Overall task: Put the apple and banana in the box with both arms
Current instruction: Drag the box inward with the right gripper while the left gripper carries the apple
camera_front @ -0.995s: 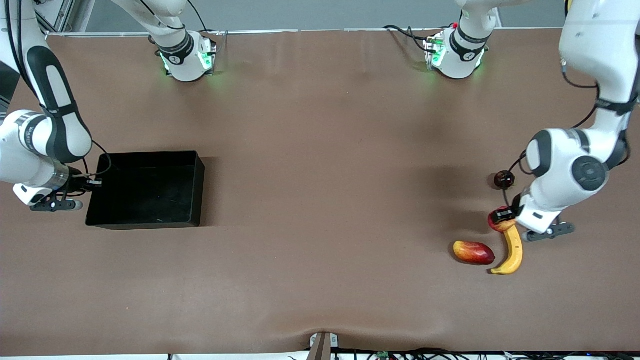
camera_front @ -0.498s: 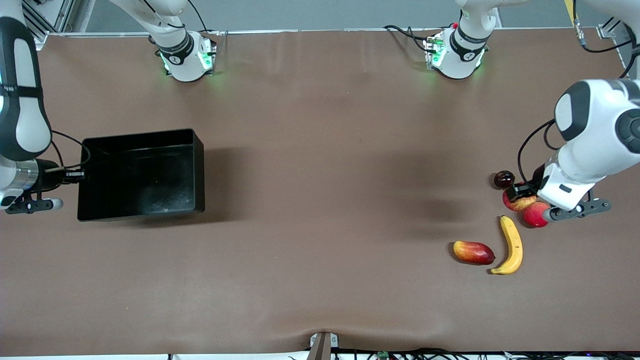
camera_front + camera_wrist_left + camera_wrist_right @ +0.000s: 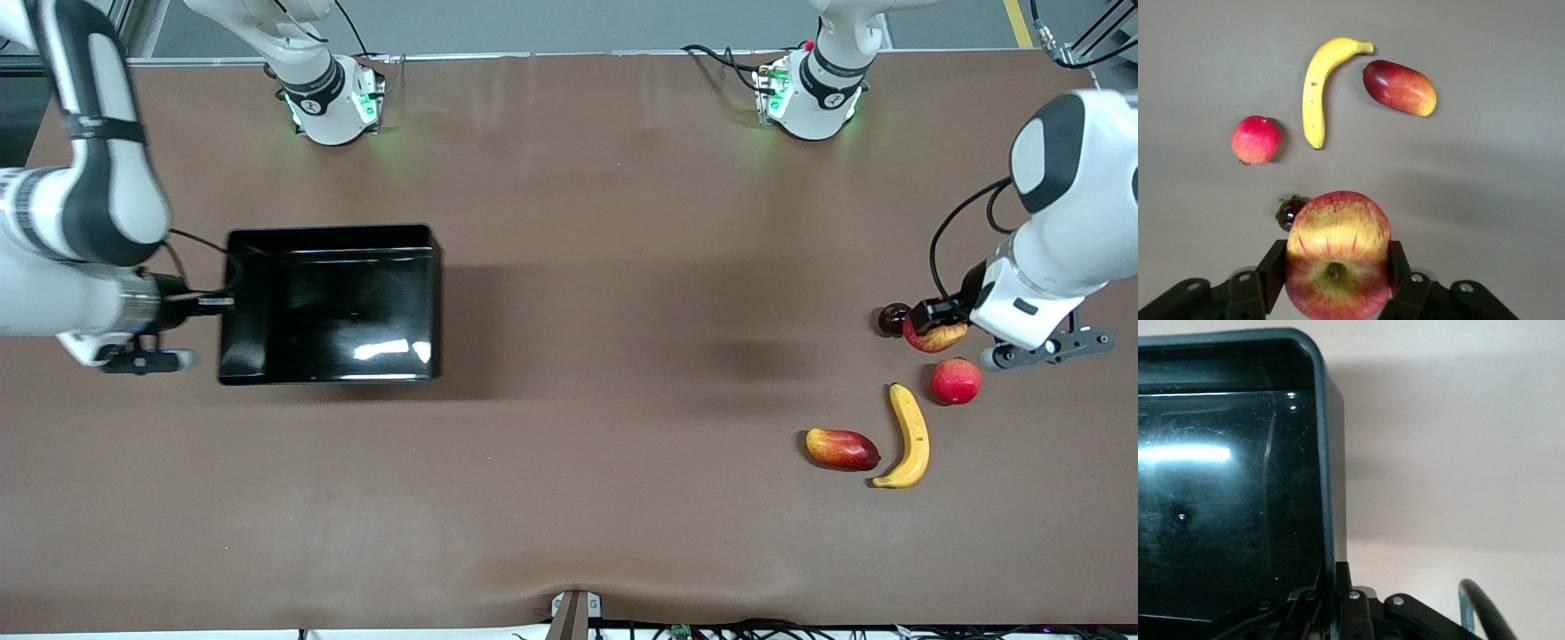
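At the right arm's end of the brown worktop, your right claw is clamped tight on the wall of the glossy black rectangular plastic box, holding it up off the surface. Toward the left arm's end from the box, well apart, lie the elongated red-yellow mango-like fruit and, beside it, the curved yellow banana. Your left claw grips the red, yellow-streaked apple partway closed, over a small dark round fruit. An evenly pinkish-red round fruit sits beside the banana.
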You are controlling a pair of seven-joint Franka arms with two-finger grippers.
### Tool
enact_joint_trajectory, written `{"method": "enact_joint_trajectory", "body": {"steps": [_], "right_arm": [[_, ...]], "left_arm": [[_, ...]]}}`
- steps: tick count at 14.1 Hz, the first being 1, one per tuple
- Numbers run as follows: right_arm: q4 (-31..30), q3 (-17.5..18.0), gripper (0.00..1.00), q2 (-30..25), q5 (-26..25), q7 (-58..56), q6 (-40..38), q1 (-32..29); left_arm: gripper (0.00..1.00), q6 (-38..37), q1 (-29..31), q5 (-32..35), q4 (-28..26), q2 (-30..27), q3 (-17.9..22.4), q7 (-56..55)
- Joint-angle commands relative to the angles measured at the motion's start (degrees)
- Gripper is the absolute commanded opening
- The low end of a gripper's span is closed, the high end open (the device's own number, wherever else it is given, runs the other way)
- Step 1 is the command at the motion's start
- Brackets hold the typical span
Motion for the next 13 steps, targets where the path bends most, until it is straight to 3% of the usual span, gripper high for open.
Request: {"method": "enact_joint_trajectory", "body": {"steps": [1,4,9,13], "right_arm": [[-2.0,-0.6,0.0,-1.8,4.3,5.9,2.0,5.8],[-4.9,-0.5,0.0,-1.5,8.3,14.9,12.0,15.1],[-5.2,-0.5,0.0,3.6,9.0,23.1,26.6,29.0],[-3.9,-0.5,0.0,9.5,11.3,26.2,33.1,35.9]], "left_arm": [[0.0,-3.0,0.5,0.4,0.4,-2.8,-2.1,-1.3],[0.0,-3.4,0.5,0.3,0.4,-4.4,-3.5,-2.0],[0.0,-3.4,0.3,-0.7,0.4,-4.2,-7.0,-8.0],[0.0,-2.2,-0.1,-0.7,0.5,-2.3,-13.2,-17.1]]}}
